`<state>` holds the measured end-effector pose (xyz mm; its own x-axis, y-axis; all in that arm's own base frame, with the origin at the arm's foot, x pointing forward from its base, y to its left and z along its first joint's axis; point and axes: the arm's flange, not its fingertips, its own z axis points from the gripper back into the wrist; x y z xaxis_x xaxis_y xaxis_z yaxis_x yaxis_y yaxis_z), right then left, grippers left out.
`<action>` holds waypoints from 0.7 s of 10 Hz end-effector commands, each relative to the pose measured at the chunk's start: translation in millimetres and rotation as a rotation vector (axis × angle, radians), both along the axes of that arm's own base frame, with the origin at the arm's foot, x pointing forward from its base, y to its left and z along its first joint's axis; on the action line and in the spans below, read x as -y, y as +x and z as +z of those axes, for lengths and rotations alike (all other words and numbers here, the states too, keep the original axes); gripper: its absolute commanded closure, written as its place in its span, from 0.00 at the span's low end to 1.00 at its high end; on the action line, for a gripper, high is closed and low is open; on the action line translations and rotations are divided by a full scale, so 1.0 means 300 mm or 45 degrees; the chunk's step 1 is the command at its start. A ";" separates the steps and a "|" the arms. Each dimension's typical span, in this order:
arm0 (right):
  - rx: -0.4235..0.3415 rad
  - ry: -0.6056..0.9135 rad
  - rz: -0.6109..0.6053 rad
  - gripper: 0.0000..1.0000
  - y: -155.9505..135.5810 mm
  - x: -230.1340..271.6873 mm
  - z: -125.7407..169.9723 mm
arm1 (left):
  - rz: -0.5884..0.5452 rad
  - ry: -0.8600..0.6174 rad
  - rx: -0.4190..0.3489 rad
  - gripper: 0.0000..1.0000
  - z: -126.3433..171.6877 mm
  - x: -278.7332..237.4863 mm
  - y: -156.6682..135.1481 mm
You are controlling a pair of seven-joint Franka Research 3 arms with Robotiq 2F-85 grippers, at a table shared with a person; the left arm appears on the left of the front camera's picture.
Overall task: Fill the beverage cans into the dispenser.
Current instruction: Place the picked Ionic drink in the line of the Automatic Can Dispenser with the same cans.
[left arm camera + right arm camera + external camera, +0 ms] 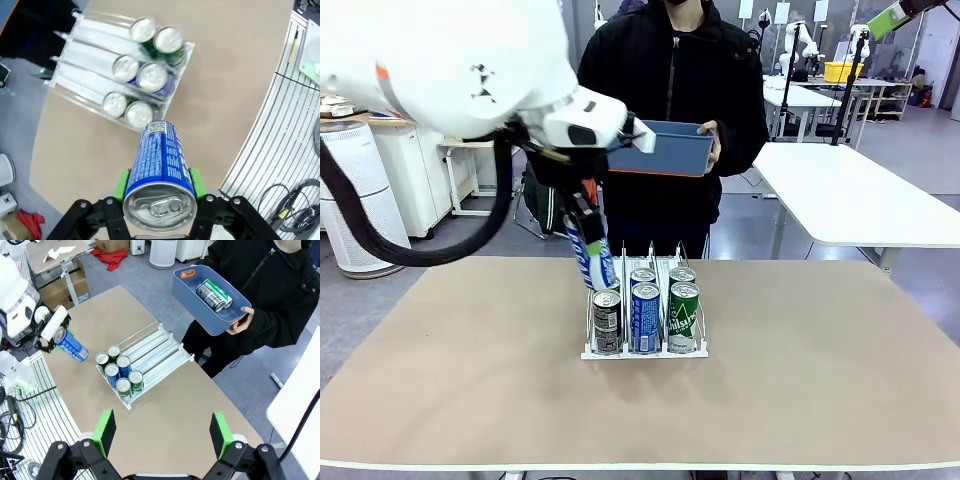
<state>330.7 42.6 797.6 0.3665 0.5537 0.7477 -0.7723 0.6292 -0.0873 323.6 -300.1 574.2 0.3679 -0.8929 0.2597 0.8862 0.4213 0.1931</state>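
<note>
Now the blue can (160,160) hangs tilted near the dispenser's (645,352) left side, clamped between the left fingers (121,184). Six cans (645,315) stand in pairs at the dispenser's front, mid-tabletop (820,360). Right fingers (104,429) are spread wide, holding nothing. Beyond, a person (670,70) holds a tub (670,150) with a green can (214,294) lying inside.

six cans (645,315) at dispenser (645,353) front, two per lane, held can (592,258) to its left
</note>
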 end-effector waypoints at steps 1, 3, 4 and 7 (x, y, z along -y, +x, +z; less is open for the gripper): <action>-0.005 -0.001 0.003 0.00 0.000 -0.001 -0.004 | -0.088 -0.037 0.028 0.42 -0.038 0.048 -0.039; -0.005 -0.001 0.003 0.00 0.000 -0.001 -0.004 | -0.138 -0.051 0.035 0.42 -0.118 0.152 -0.080; -0.005 -0.001 0.003 0.00 0.000 -0.001 -0.004 | -0.164 -0.045 0.038 0.42 -0.136 0.158 -0.086; -0.005 -0.001 0.003 0.00 0.000 -0.001 -0.004 | -0.179 -0.063 0.035 0.42 -0.163 0.211 -0.095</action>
<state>330.7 42.6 797.6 0.3664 0.5537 0.7477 -0.7724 0.6291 -0.0874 296.7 -361.2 523.7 0.2313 -0.9305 0.2840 0.9344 0.2938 0.2014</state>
